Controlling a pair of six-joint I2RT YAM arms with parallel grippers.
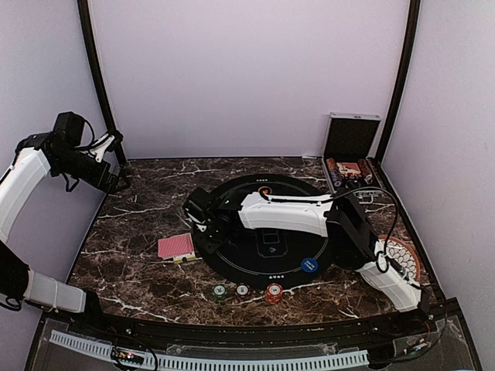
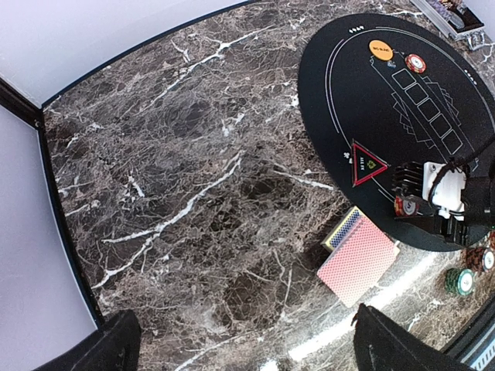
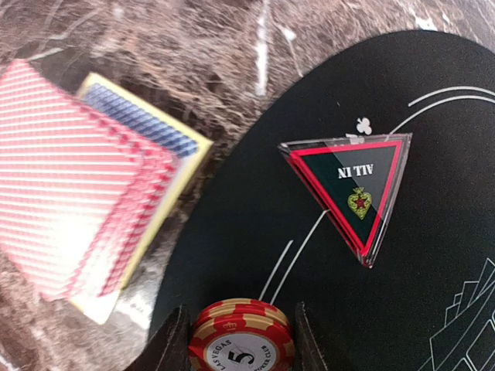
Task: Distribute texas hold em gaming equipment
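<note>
Top view, from the near edge of the marble table (image 1: 139, 270) to the back.

Green, white and red poker chips (image 1: 242, 291) lie in a short row just off the near rim of the round black mat (image 1: 271, 259). A blue button (image 1: 309, 265) sits on the mat's near right part. A white patterned plate (image 1: 408, 259) lies at the right edge, partly hidden by the right arm.

Left of the mat, a fanned pile of red-backed playing cards (image 1: 176, 246) rests on a yellow-edged, blue-patterned box (image 2: 340, 230); the wrist views show the overlap.

The right arm reaches leftward across the mat. The right gripper (image 3: 241, 328) is closed narrowly on a small stack of red striped chips (image 3: 241, 352), one finger (image 3: 172, 344) on each side, above the mat's left edge. Whether the stack touches the mat cannot be told. The triangular marker (image 3: 352, 185), lettered ALL IN, lies flat on the mat just beyond the stack.

Farther back on the mat sit an orange button (image 2: 380, 50) and, just beside it, a single red chip (image 2: 415, 62).

The silver hinged case (image 1: 352, 158) stands open at the far right corner.

The left gripper (image 2: 244, 332) hangs high over the table's left side, jaws wide and holding nothing.
</note>
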